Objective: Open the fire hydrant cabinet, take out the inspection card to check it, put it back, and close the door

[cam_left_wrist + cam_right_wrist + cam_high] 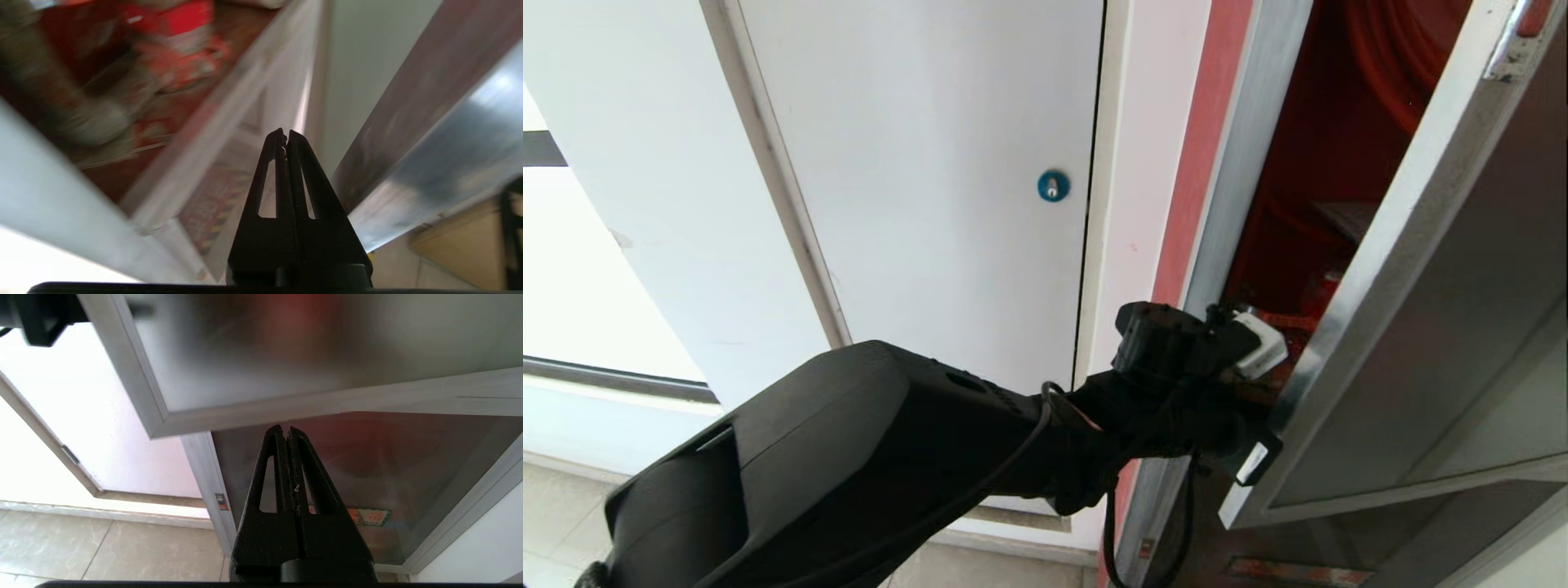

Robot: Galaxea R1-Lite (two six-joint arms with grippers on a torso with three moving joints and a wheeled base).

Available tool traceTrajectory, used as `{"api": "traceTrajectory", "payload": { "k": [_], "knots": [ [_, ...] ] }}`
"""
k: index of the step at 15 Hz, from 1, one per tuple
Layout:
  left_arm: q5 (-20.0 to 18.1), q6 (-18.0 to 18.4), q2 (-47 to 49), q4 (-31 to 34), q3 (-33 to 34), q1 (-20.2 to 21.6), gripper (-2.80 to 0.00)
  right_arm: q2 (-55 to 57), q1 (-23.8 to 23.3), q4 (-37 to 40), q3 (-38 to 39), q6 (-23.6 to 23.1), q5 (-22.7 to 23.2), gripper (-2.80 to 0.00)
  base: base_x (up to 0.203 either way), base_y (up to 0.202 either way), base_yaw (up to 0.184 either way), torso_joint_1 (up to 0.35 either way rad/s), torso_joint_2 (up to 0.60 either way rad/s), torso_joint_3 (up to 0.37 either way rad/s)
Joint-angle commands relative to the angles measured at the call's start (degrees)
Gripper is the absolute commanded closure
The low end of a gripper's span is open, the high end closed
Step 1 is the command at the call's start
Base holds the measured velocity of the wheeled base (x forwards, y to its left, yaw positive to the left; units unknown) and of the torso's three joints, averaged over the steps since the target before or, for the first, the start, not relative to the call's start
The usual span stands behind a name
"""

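Door (1445, 327) is standing ajar on the fire hydrant cabinet (1241, 163); opening is underway. Left gripper (284, 132), fingers pressed together and empty, is reaching into the gap at the door's lower free edge. Next, I judge, swinging it wider. Inspection card is hidden.

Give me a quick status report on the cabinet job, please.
Left tool shut, empty, in the gap behind the door. Right tool shut, parked low. Door ajar, inspection card unseen.
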Motion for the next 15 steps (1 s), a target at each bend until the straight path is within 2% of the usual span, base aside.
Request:
{"api": "traceTrajectory", "payload": {
  "k": [1,5,15],
  "knots": [
    [-0.1,0.1,-3.5,-0.3,3.2,-1.5,0.00,0.1,0.0,0.0,0.0,0.1,0.0,0.00,0.000,0.000,0.000,0.000,0.00,0.000],
    [-1.2,-0.3,-7.1,-0.2,9.0,-4.5,0.00,0.1,0.0,0.0,0.0,0.0,0.0,0.00,0.000,0.000,0.000,0.000,0.00,0.000],
    [-1.3,-0.2,-7.9,-0.2,12.0,-11.6,0.00,0.1,0.0,0.0,0.0,0.0,0.0,0.00,0.000,0.000,0.000,0.000,0.00,0.000]
  ]
}}
